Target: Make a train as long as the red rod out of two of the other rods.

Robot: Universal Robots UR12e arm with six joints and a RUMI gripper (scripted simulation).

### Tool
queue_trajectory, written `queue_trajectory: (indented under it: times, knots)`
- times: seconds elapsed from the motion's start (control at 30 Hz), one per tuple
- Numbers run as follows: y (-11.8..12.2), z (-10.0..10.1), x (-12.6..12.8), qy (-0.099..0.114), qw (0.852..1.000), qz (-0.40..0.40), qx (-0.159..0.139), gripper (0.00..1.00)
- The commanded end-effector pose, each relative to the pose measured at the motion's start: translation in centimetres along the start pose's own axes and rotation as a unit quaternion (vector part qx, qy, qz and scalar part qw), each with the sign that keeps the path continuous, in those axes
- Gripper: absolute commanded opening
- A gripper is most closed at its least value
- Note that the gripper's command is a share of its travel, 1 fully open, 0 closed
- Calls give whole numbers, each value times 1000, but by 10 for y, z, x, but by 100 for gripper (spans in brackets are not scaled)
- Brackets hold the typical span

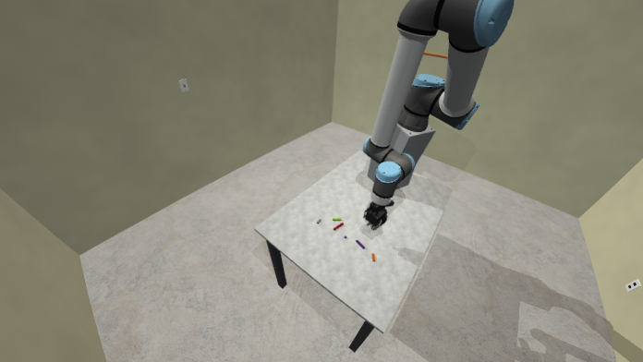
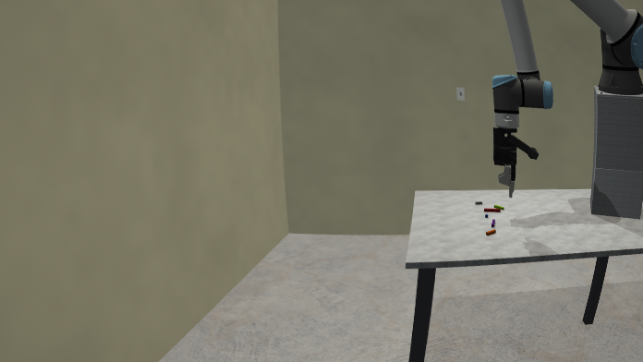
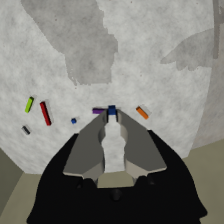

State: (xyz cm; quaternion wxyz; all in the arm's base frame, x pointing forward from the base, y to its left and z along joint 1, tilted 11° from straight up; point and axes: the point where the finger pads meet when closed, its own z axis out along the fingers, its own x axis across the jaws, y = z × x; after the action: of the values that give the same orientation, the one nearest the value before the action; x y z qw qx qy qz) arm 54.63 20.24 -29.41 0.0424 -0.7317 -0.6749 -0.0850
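My gripper (image 1: 374,226) (image 2: 511,195) (image 3: 111,110) hangs above the table, shut on a small blue rod (image 3: 112,109). The red rod (image 1: 338,226) (image 2: 491,210) (image 3: 45,113) lies flat. The purple rod (image 1: 360,244) (image 2: 493,223) (image 3: 98,111) lies flat; in the wrist view its right end is hidden beside the fingertips. The orange rod (image 1: 373,257) (image 2: 491,233) (image 3: 142,113) lies beyond it, apart. A second blue rod (image 1: 345,237) (image 2: 486,216) (image 3: 73,121) lies between red and purple, touching neither. No rods on the table touch.
The lime rod (image 1: 336,219) (image 2: 499,207) (image 3: 29,104) lies near the red rod. The grey rod (image 1: 319,221) (image 2: 479,203) (image 3: 26,130) lies farther out. The table (image 1: 305,249) (image 2: 443,245) carries all the loose rods. The arm's pedestal (image 2: 616,152) stands by it.
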Motion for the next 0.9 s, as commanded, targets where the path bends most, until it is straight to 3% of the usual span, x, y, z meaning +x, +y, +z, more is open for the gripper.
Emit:
queue_trajectory:
  times: [0.0,0.87]
  knots:
    - [2,5,1,0,1000,-1,-1,0]
    - [2,87,1,0,1000,-1,-1,0]
